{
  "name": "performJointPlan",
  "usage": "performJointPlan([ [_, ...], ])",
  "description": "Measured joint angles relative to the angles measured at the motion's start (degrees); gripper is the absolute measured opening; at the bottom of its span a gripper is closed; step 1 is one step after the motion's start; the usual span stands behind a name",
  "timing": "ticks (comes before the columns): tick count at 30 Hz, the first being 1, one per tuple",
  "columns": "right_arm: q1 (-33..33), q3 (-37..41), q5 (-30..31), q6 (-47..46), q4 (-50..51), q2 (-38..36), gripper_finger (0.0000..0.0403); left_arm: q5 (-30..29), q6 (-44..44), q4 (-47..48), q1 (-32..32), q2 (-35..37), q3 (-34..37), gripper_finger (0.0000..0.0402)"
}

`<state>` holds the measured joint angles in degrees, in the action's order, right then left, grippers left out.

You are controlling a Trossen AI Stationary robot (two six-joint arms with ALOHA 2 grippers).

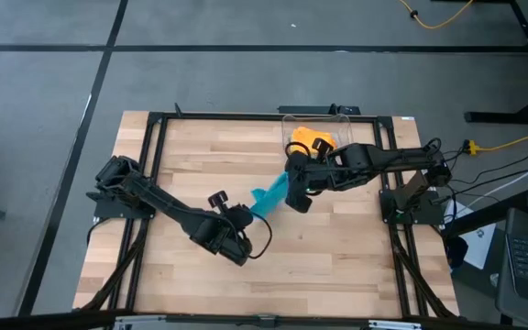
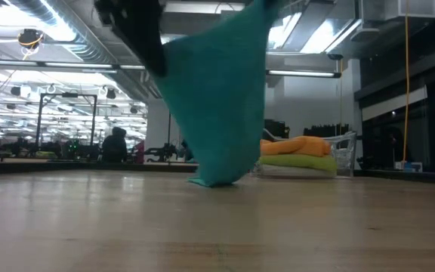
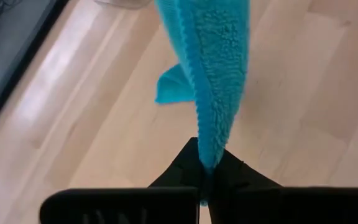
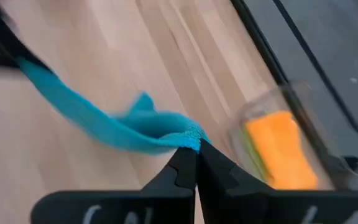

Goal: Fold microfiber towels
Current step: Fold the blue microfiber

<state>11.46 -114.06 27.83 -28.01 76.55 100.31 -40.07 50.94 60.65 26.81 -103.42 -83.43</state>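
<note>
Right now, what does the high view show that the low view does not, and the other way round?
Only the high view shows both arms whole, with the left gripper and the right gripper each shut on an end of the teal towel stretched between them. Only the low view shows the towel's bottom edge touching the table, a lime green towel under the orange towel, and the room behind. Both show the teal towel, the orange towel and the clear bin.

teal towel (image 1: 270, 197), orange towel (image 1: 308, 139), lime towel (image 2: 297, 162), pale wood table (image 1: 337, 266)
</note>
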Motion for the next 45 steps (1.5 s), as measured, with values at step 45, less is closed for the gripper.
performJointPlan([
  [45,2.6,1.4,7.1,7.1,11.6,3.6,0.0004,2.7,-2.5,29.3,-10.8,8.3,-10.5,0.0],
])
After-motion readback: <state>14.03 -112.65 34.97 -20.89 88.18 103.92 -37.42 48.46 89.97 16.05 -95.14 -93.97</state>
